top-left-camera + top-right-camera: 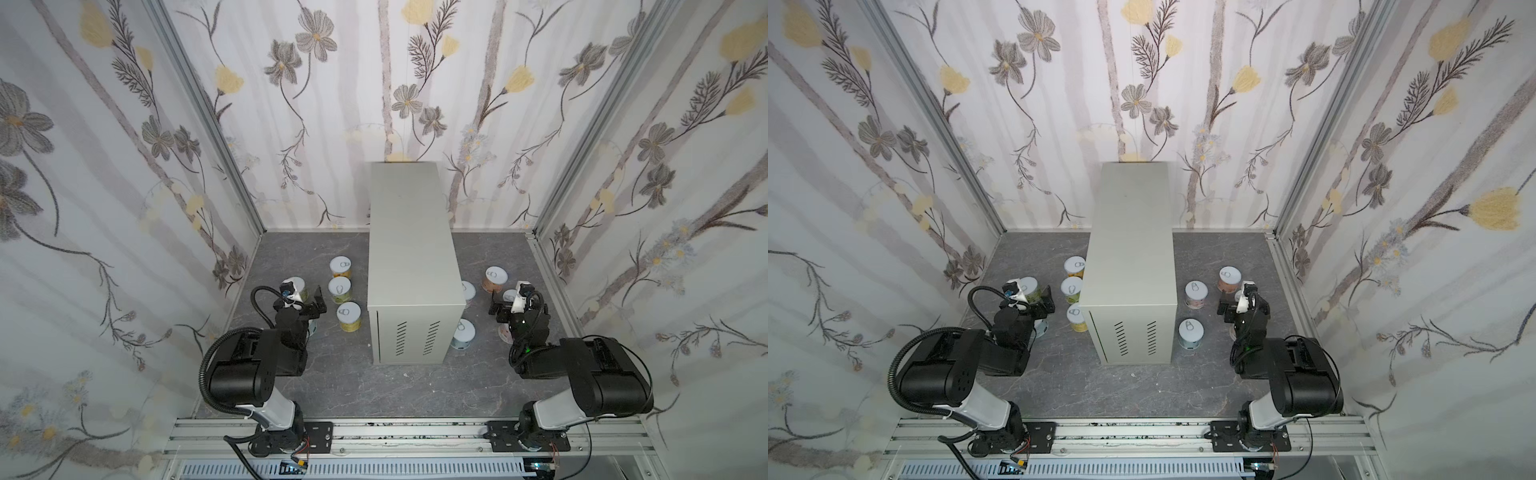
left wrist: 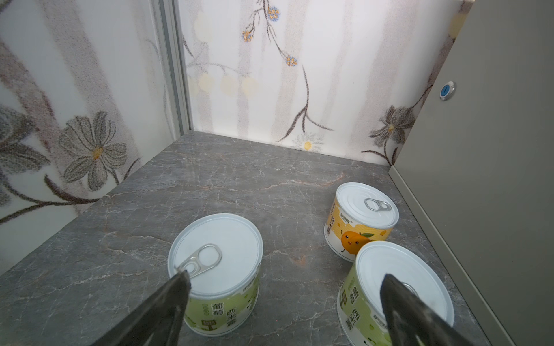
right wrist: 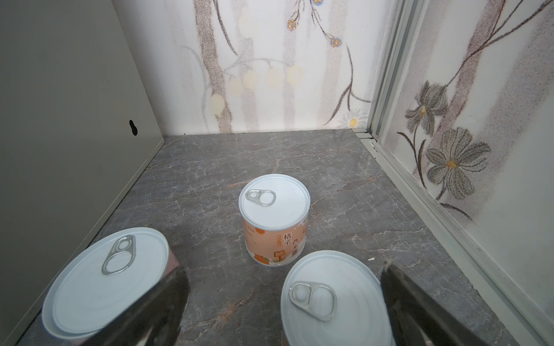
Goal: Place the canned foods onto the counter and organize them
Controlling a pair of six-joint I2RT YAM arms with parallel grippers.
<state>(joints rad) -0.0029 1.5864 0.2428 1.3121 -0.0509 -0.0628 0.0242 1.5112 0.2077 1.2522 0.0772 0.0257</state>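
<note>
The counter (image 1: 415, 249) (image 1: 1129, 249) stands mid-floor, its flat top bare. Canned foods stand upright on the floor on both sides of it. In the left wrist view my open left gripper (image 2: 286, 280) (image 1: 303, 299) hovers over floor between two green cans (image 2: 215, 269) (image 2: 395, 287), a yellow can (image 2: 361, 218) beyond. In the right wrist view my open right gripper (image 3: 284, 275) (image 1: 510, 301) hangs above a can standing between its fingers, untouched. An orange can (image 3: 274, 215) stands ahead and a pink can (image 3: 105, 278) beside.
A light blue can (image 1: 463, 332) stands by the counter's front right corner, and a yellow one (image 1: 349, 316) by its front left. Floral walls close in the dark marbled floor (image 1: 395, 386) on three sides. Both arm bases sit on the front rail (image 1: 407, 432).
</note>
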